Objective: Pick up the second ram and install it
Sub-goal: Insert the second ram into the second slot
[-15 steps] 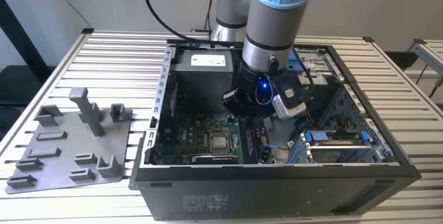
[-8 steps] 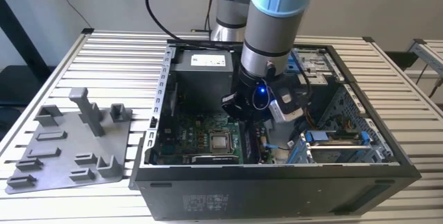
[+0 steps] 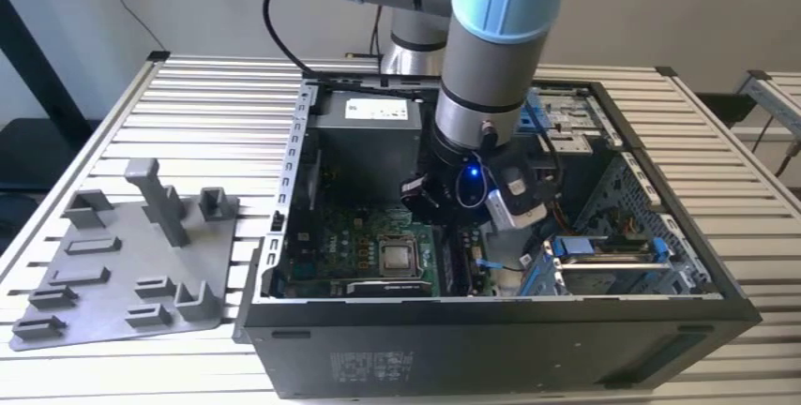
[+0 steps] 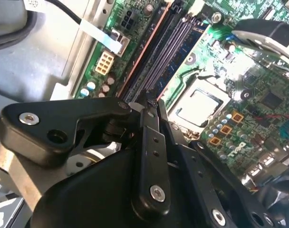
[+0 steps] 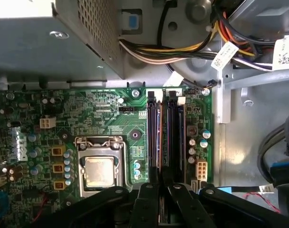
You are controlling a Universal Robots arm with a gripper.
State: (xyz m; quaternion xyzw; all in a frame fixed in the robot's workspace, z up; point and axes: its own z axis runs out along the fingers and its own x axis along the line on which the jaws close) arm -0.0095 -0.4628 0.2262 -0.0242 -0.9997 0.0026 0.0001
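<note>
While lowered inside the computer case [image 3: 501, 330], gripper [image 5: 161, 187] clamped on second ram [image 5: 165, 142] over slots, power supply [image 5: 40, 42] nearby.

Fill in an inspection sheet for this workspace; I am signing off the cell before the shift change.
Surface: slatted metal table, carrying an open computer case.
Job's things: memory slots under the gripper; the second ram cannot be told apart.
Clutter: nothing seen.
Grippers: gripper inside the case, over the slots.
Cables: wire bundle inside the case; black cable along the arm.
Surroundings: grey holder plate on the exterior view's left of the case.
</note>
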